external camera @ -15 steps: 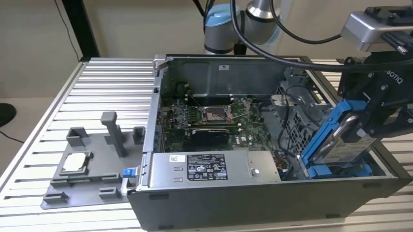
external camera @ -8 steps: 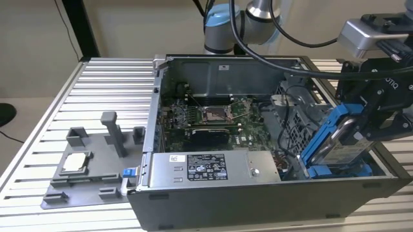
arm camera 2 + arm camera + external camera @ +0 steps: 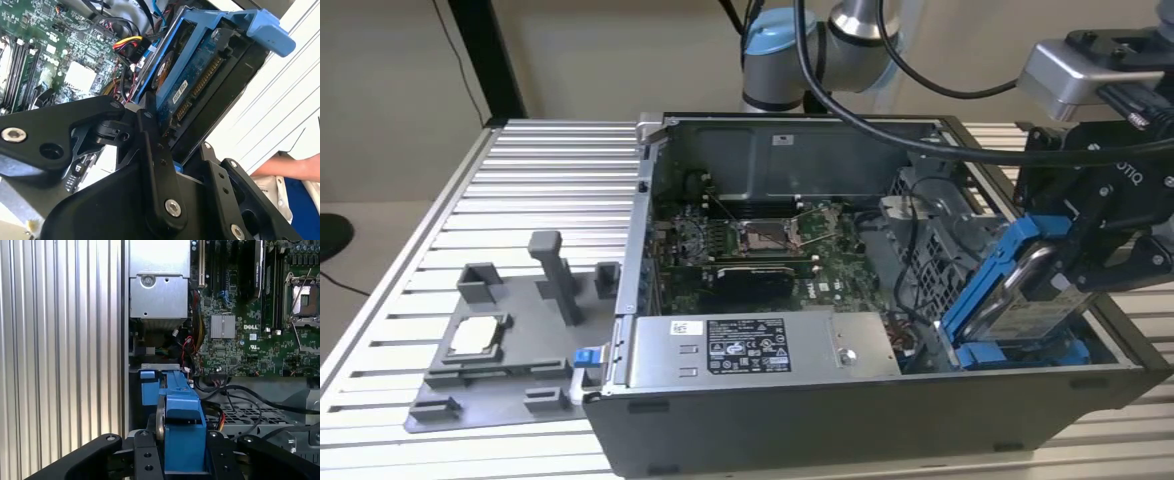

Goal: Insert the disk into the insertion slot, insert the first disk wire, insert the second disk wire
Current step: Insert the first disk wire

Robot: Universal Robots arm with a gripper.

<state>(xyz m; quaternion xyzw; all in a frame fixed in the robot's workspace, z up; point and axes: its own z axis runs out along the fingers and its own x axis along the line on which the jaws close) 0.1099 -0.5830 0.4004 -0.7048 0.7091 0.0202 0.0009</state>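
Within the clamp of the gripper [image 3: 1074, 265], the tilted disk [image 3: 1017, 290], over the insertion slot [image 3: 937, 250].

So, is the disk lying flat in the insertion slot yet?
No, in the exterior view the disk stands steeply tilted, clamped in the pincer, with just its lower end down inside the case.
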